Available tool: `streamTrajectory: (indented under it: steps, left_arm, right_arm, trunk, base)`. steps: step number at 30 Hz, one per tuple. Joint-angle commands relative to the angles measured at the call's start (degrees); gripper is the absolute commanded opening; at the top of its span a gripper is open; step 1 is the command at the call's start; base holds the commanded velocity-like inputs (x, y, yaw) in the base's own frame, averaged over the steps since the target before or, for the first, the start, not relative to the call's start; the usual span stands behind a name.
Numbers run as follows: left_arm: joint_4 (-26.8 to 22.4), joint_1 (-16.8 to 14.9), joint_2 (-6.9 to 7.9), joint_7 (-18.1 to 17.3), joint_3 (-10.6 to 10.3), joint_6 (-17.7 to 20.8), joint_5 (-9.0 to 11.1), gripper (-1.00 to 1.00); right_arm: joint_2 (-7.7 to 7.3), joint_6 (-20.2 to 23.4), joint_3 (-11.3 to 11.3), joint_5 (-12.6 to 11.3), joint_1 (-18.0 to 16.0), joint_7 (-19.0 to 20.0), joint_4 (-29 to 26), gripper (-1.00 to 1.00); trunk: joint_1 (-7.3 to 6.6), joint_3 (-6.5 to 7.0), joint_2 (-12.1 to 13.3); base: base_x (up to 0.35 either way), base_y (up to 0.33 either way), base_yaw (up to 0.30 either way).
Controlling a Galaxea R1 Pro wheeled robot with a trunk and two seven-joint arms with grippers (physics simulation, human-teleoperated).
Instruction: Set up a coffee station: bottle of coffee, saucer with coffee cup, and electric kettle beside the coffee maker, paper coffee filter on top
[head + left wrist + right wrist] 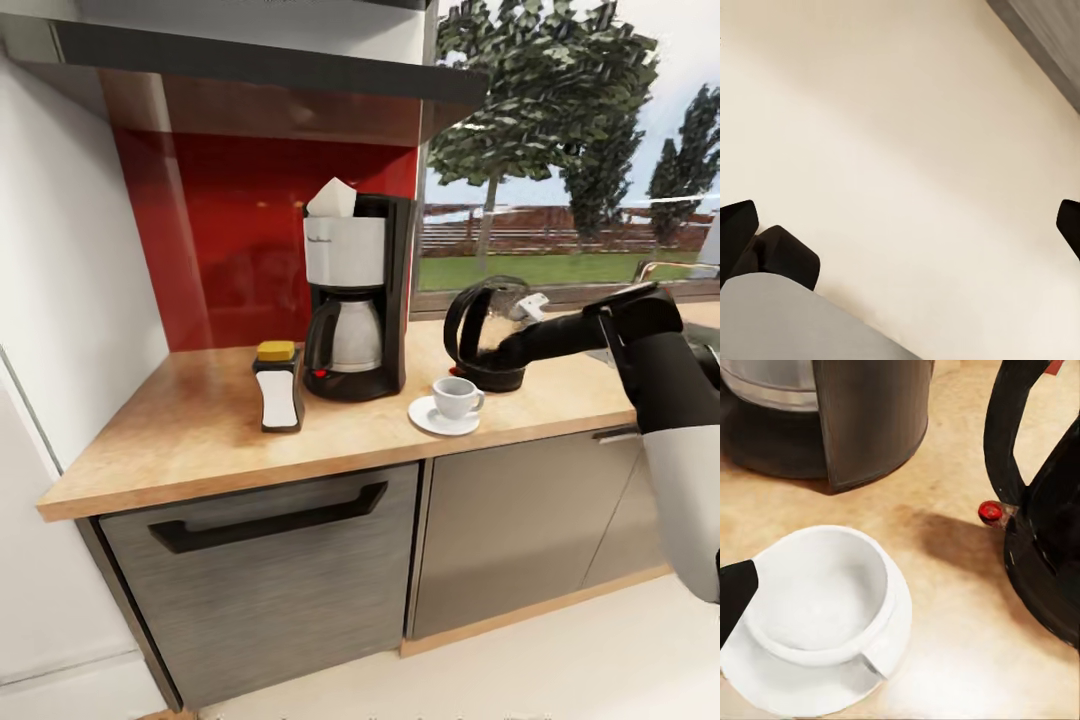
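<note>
The black coffee maker stands on the light-wood countertop with a white paper coffee filter on its top. To its left stands the bottle of coffee with a yellow cap. In front and to the right, the white coffee cup sits on the saucer. The glass electric kettle stands right of the machine. My right gripper is beside the kettle's base, open and empty; the right wrist view has the cup, saucer and kettle close by. My left gripper is open over pale floor.
A red backsplash and a dark shelf are behind and above the coffee maker. Grey cabinet fronts run below the worktop, and a white wall bounds it at the left. A window and a faucet lie to the right.
</note>
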Motion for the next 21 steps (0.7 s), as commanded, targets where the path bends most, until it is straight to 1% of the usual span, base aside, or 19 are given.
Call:
streamTrajectory:
  steps: [1,3,5,7,9,10,11,12,13,14,16,18,19,20,21]
  left_arm:
    - [0.1,0.0,0.00,-0.2,0.4,-0.2,-0.4,1.00]
    - [0.1,0.0,0.00,-0.2,0.4,-0.2,-0.4,1.00]
    - [0.1,0.0,0.00,-0.2,0.4,-0.2,-0.4,1.00]
    - [0.1,0.0,0.00,-0.2,0.4,-0.2,-0.4,1.00]
    - [0.1,0.0,0.00,-0.2,0.4,-0.2,-0.4,1.00]
    - [0.1,0.0,0.00,-0.2,0.4,-0.2,-0.4,1.00]
    - [0.1,0.0,0.00,-0.2,0.4,-0.2,-0.4,1.00]
    - [0.1,0.0,0.00,-0.2,0.4,-0.2,-0.4,1.00]
    - [0.1,0.0,0.00,-0.2,0.4,-0.2,-0.4,1.00]
    - [0.1,0.0,0.00,-0.2,0.4,-0.2,-0.4,1.00]
    - [0.1,0.0,0.00,-0.2,0.4,-0.2,-0.4,1.00]
    - [0.1,0.0,0.00,-0.2,0.4,-0.2,-0.4,1.00]
    - [0.1,0.0,0.00,-0.2,0.4,-0.2,-0.4,1.00]
    - [0.1,0.0,0.00,-0.2,0.4,-0.2,-0.4,1.00]
    - [0.1,0.0,0.00,-0.2,0.4,-0.2,-0.4,1.00]
  right_arm:
    - [-0.25,0.3,-0.6,0.6,-0.1,1.7,-0.2,1.00]
    - [-0.60,0.3,-1.5,0.6,-0.1,2.7,-0.4,1.00]
    - [-0.92,0.3,-1.8,0.6,-0.1,3.1,-0.5,1.00]
    - [-1.70,0.3,-2.2,0.6,0.1,3.5,-0.5,1.00]
    - [-3.44,0.2,-2.4,0.6,1.4,4.3,-0.6,1.00]
    - [-3.75,0.1,-2.4,0.6,1.6,4.7,-0.6,1.00]
    - [-4.47,0.1,-2.5,0.6,2.2,5.6,-0.6,1.00]
    - [-5.63,-0.7,-3.0,0.6,3.1,6.8,-0.6,1.00]
    - [-5.94,-1.3,-3.4,0.6,3.5,7.1,-0.6,1.00]
    - [-6.42,-2.9,-4.7,0.6,4.4,7.5,-0.6,1.00]
    - [-6.76,-4.7,-6.6,0.6,5.7,7.8,-0.5,1.00]
    - [-7.11,-8.8,-10.8,0.6,9.6,8.9,-0.5,1.00]
    - [-7.18,-10.0,-11.8,0.6,10.8,9.4,-0.5,1.00]
    - [-7.81,-15.7,-15.8,0.7,15.8,12.1,-0.6,1.00]
    - [-8.17,-18.3,-18.0,0.8,18.2,13.1,-0.6,1.00]
  trunk:
    - [-0.02,-0.06,0.0]
    - [-0.02,-0.06,0.0]
    - [-0.02,-0.06,0.0]
    - [-0.02,-0.06,0.0]
    - [-0.02,-0.06,0.0]
    - [-0.02,-0.06,0.0]
    - [-0.02,-0.06,0.0]
    - [-0.02,-0.06,0.0]
    - [-0.02,-0.06,0.0]
    - [-0.02,-0.06,0.0]
    - [-0.02,-0.06,0.0]
    - [-0.02,-0.06,0.0]
    - [-0.02,-0.06,0.0]
    - [-0.02,-0.06,0.0]
    - [-0.02,-0.06,0.0]
  base:
    - [-0.186,0.000,0.000]
    - [-0.237,0.000,0.000]
    - [-0.284,0.000,0.000]
    - [-0.308,0.000,0.000]
    - [-0.326,0.000,0.000]
    - [-0.330,0.000,0.000]
    - [-0.331,0.000,0.000]
    - [-0.299,0.000,0.000]
    - [-0.258,0.000,0.000]
    - [-0.170,0.000,0.000]
    - [-0.122,0.000,0.000]
    - [-0.057,0.000,0.000]
    - [-0.036,0.000,0.000]
    - [-0.015,0.000,0.000]
    - [-0.009,0.000,0.000]
